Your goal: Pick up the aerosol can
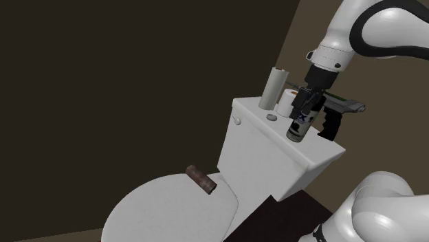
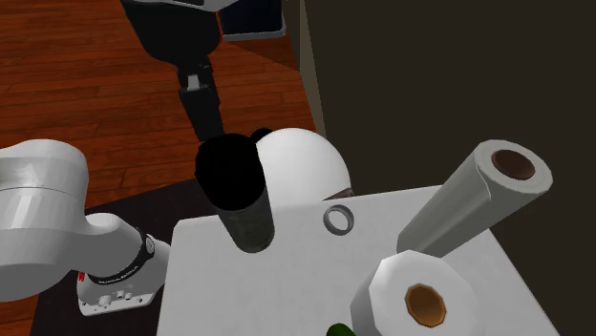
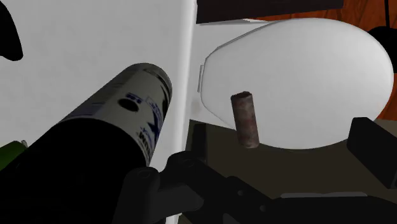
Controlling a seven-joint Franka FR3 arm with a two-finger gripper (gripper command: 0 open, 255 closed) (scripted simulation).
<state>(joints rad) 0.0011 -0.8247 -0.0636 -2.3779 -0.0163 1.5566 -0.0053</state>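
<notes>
Going from the shoulder view's left, I see a brown tube lying on the toilet lid. Next comes the white tank. On its top stand a tall roll and a short roll, just beside each other. Right of them is the can. It looks to stand on the tank top, near the edge. My gripper is at the top of the can, by its black cap. I cannot tell if it is open or has the can tight.

What could go wrong? If I lift with a loose hold, the round can may slip out. It could tip, roll off the edge and fall. If I swing toward the rolls, I may knock them over. A small ring lies near the can, and a bump could push it off.
</notes>
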